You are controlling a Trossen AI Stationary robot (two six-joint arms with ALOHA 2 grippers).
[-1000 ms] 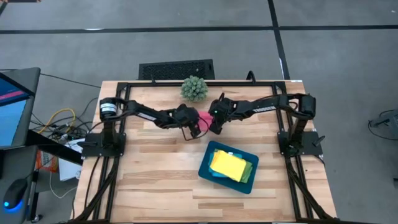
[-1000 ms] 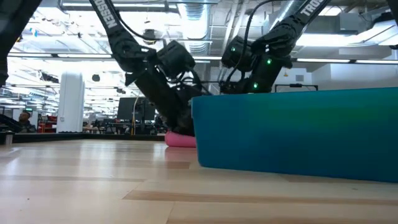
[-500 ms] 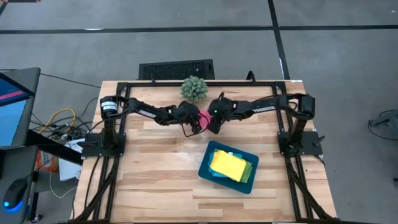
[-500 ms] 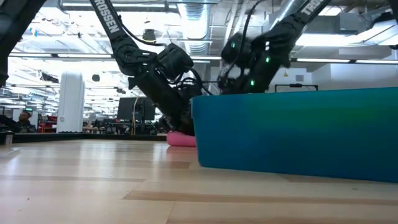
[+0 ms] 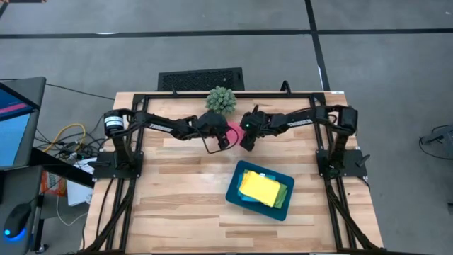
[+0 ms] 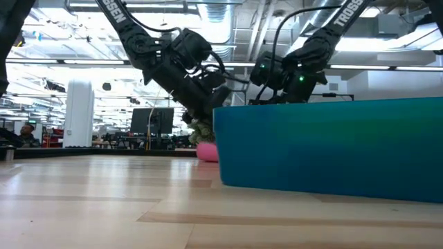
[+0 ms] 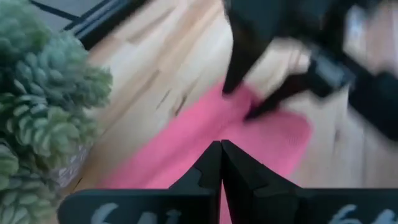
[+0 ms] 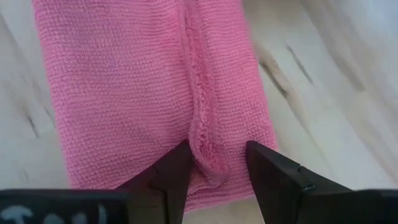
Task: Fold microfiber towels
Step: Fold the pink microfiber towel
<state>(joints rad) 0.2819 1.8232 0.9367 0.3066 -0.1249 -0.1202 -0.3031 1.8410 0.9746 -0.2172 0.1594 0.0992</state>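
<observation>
Pink towel [image 8: 149, 99], one, lying flat on the table [image 5: 177, 205] at its far middle, just in front of the spiky plant [image 5: 221, 100] and between the two arms.

Right gripper [image 8: 217, 171]: fingers parted to a narrow gap, straddling a raised ridge or seam at the towel's near edge; whether they press the cloth cannot be told. The towel stretches straight ahead of these jaws, its long axis running away from them, the ridge in line with the gap.

Left gripper [image 7: 221, 163]: fingers shut together with nothing between them, poised just over the same towel from the opposite side.

Nearness: both grippers meet at the pink towel; the right one looks better placed to pinch the ridge.

Tray [image 5: 237, 195], one, dark teal, nearer the front of the table and well apart from the grippers. Contents: yellow towel [image 5: 260, 188] on top, green towel [image 5: 282, 196] showing beneath its edge, one of each. A blue towel can be made out beneath the yellow one.
</observation>
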